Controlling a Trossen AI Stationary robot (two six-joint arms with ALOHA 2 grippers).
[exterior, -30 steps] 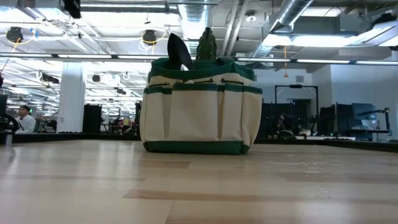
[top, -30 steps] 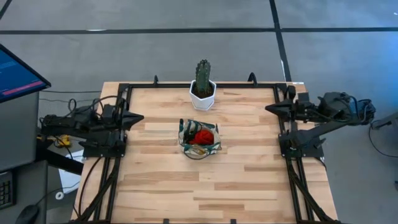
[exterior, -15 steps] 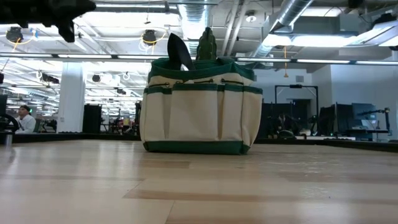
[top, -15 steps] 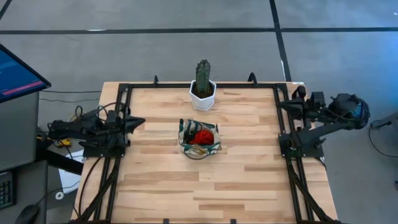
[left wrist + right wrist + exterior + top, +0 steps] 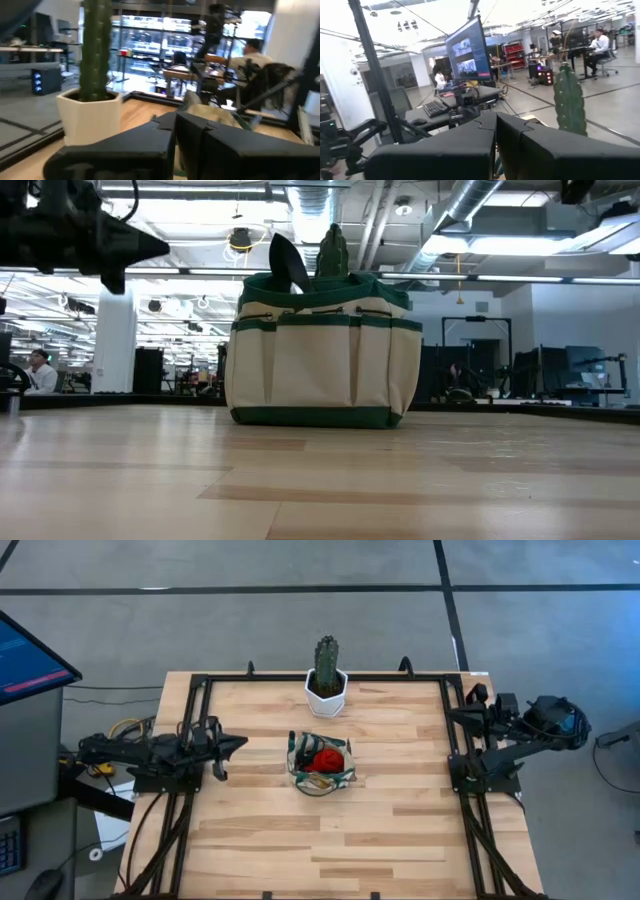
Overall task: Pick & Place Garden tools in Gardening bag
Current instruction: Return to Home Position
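1. The gardening bag (image 5: 320,370) stands upright in the middle of the table (image 5: 400,825). Neither arm touches it.
2. Garden tools are inside the bag. From above you see a bulky red lump, like cloth or a glove, in the open top. In the low view a dark blade (image 5: 288,262) pokes up past the rim. The rest of the contents are too small for you to tell apart.
3. The cactus (image 5: 327,662) in its white pot (image 5: 326,697) sits at the far edge, behind the bag and apart from it. The green tip (image 5: 332,248) beside the blade is probably that cactus, not a tool. The low view alone doesn't settle it.
4. Left pincer (image 5: 236,744): it is over the table's left side, lying level and pointing toward the bag, well apart from it. Its wrist view shows you the fingers together, holding nothing.
5. Right pincer (image 5: 456,715): it is at the table's right edge, pointing inward, well apart from the bag. The fingers are together, empty.
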